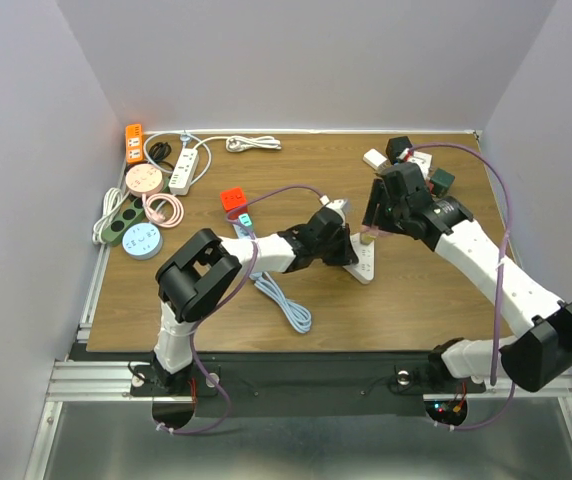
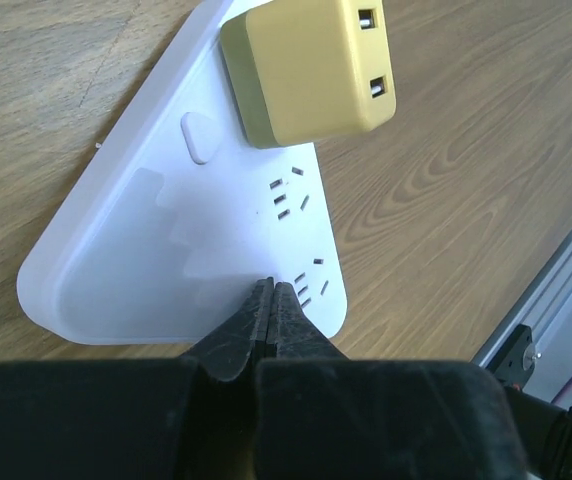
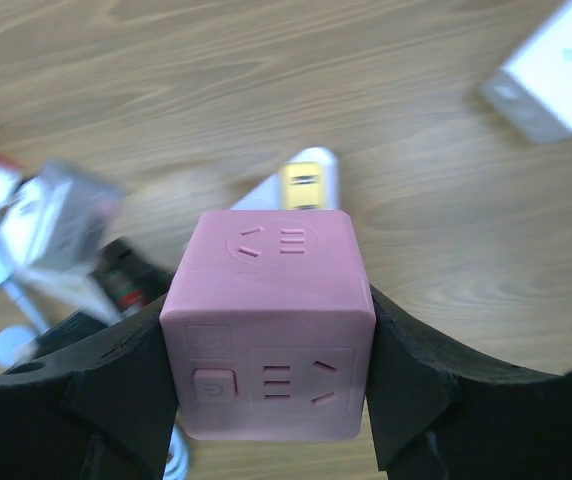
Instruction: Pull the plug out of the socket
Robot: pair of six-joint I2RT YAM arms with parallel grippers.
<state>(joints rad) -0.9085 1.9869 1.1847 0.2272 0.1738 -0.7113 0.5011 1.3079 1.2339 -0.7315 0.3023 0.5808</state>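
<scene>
Pink cube (image 3: 268, 325) sits pinched in the right gripper (image 3: 271, 380), held over the worktop (image 3: 446, 250) and seemingly clear of the strip (image 2: 156, 260). Left gripper (image 2: 272, 300), fingers pressed together, bears down on the strip's near end. Yellow plug (image 2: 306, 70) is seated in the strip. If the cube was the plug, the pull looks done; if not, the yellow one is left.

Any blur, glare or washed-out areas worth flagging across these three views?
Top external: evenly lit and sharp. Left wrist: white power strip and yellow plug are crisp, with a pale wall and rail, not blown out, at the right edge. Right wrist: pink cube is sharp, while the clutter at left is smeared.
</scene>
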